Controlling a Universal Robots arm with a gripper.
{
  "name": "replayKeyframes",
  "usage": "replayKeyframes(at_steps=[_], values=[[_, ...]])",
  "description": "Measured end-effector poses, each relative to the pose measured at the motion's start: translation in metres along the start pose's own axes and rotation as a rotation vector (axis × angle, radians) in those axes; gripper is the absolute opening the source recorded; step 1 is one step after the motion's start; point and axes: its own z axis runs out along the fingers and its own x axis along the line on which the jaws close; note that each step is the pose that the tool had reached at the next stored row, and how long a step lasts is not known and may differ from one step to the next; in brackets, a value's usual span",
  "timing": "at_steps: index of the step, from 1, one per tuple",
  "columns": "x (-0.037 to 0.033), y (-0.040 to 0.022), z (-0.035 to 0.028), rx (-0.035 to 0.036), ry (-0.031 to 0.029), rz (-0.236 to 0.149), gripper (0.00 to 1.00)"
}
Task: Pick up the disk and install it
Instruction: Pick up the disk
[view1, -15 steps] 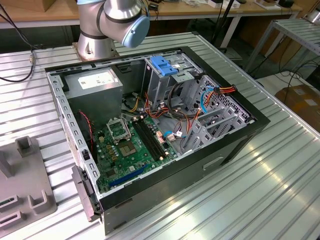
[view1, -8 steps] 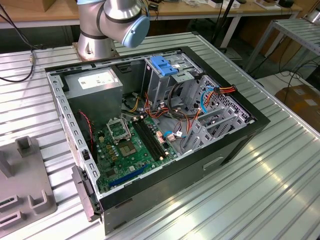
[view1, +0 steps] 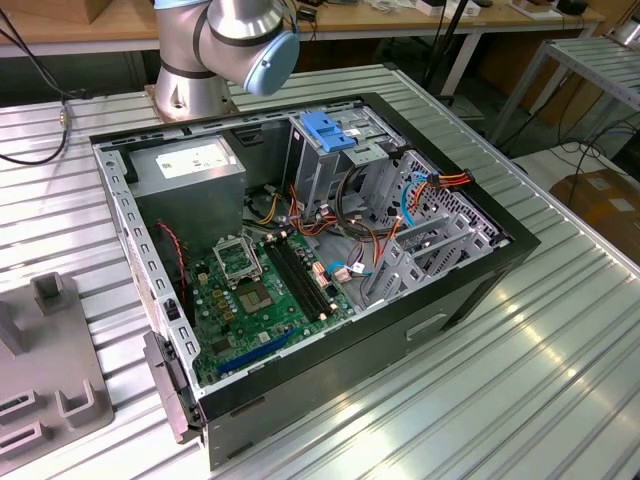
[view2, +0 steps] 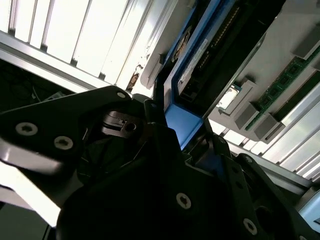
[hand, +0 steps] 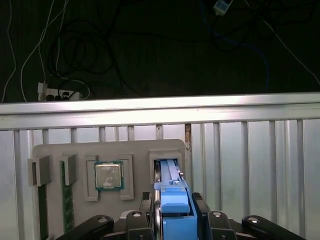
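Gripper (hand: 174, 199): fingers (hand: 198, 204) clamped on the disk's blue rail | disk (hand: 175, 216): stood on edge in a slot of the grey tray (hand: 55, 150), near the processor chip (hand: 108, 175) | open computer case (view1: 470, 300): on the table.

Ribbed metal counter (view1: 560, 340) has the open PC case (view1: 350, 362) on it, plus a grey parts tray (view1: 40, 372) at the exterior view's left.

The disk (hand: 174, 200) is edged in bright blue, the parts tray (hand: 55, 150) is seen in plain grey, the motherboard (view1: 255, 290) in green, and the table (view1: 520, 380) in ribbed silver.
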Motion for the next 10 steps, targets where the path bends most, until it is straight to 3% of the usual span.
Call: replayKeyframes(at_steps=[1, 10], values=[[0.0, 0.0, 0.0002, 0.0, 0.0, 0.0, 0.37], [0.0, 0.0, 0.001, 0.0, -0.0001, 0.0, 0.37]])
